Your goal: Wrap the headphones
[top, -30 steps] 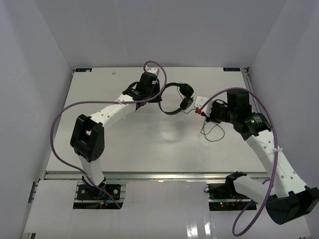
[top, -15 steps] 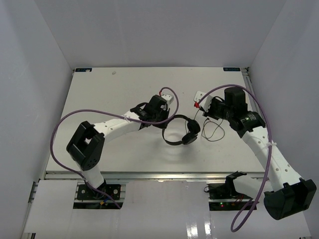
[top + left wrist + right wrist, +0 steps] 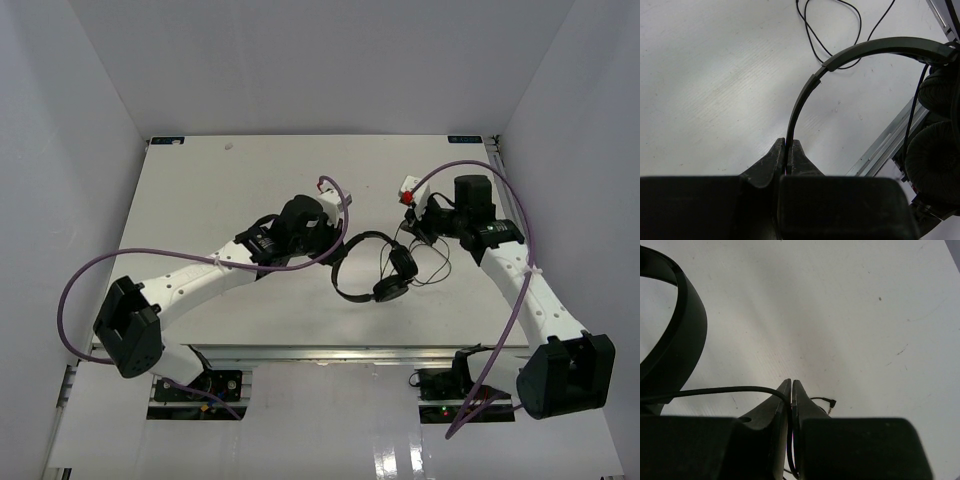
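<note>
Mid-table, left: my left gripper (image 3: 788, 144) is pinched tight on the headband (image 3: 805, 95) of the headphones (image 3: 389, 289). Likely light, stiff and springy. Right: my right gripper (image 3: 791, 383) is clamped on the thin cable (image 3: 725, 389), which looks limp and slippery; best held close to the earcup.

**A:** The left gripper (image 3: 789, 152) is clamped tight, its jaws pinching the thin band of the headphones (image 3: 860, 50).

**B:** And the band arcs up and right to two earcups (image 3: 931, 160), seen against the metal rail (image 3: 885, 145) at the tabletop (image 3: 715, 75) edge.

**A:** The thin black cable (image 3: 815, 40) loops across the white surface beyond the band.
</note>
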